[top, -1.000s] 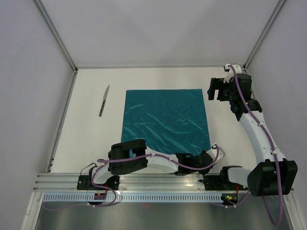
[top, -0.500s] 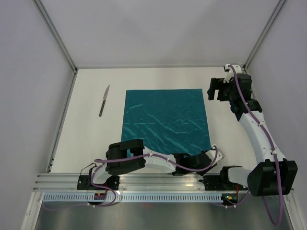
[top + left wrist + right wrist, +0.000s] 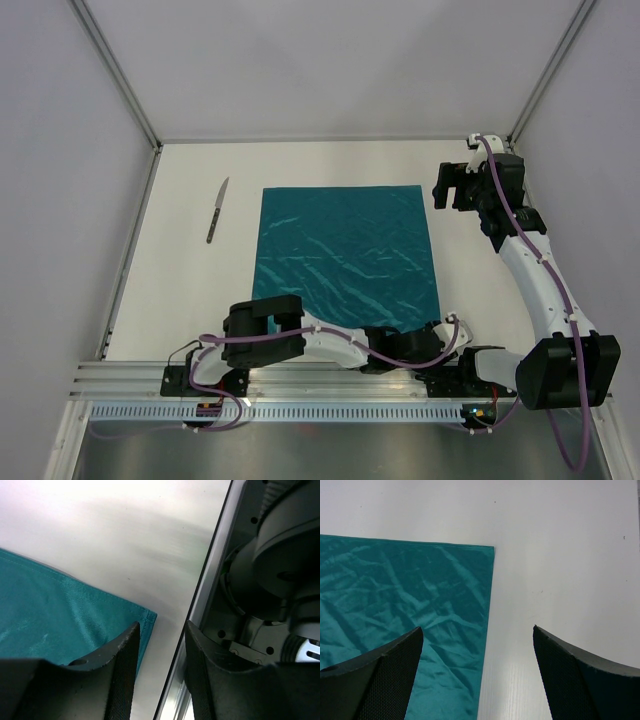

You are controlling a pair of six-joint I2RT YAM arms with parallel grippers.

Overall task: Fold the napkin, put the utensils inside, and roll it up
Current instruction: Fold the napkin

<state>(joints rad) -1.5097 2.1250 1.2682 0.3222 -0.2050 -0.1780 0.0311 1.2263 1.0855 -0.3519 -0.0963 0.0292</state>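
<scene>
The left arm is pulling back toward the base rail (image 3: 300, 378), its left gripper (image 3: 161, 630) parting empty-fingered beside the near right corner of the napkin (image 3: 345, 250), which is lying flat and unfolded. The right gripper (image 3: 476, 630) is hovering wide open at the far right corner; the knife (image 3: 217, 212) is lying well left.

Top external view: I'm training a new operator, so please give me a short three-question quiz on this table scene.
1. True or false: the knife lies on the napkin.
2. Which napkin corner is the right gripper nearest? A far right, B near left, C far left.
3. What does the left gripper hold?
Key: 1 false; 2 A; 3 nothing, its jaws stand apart.
</scene>
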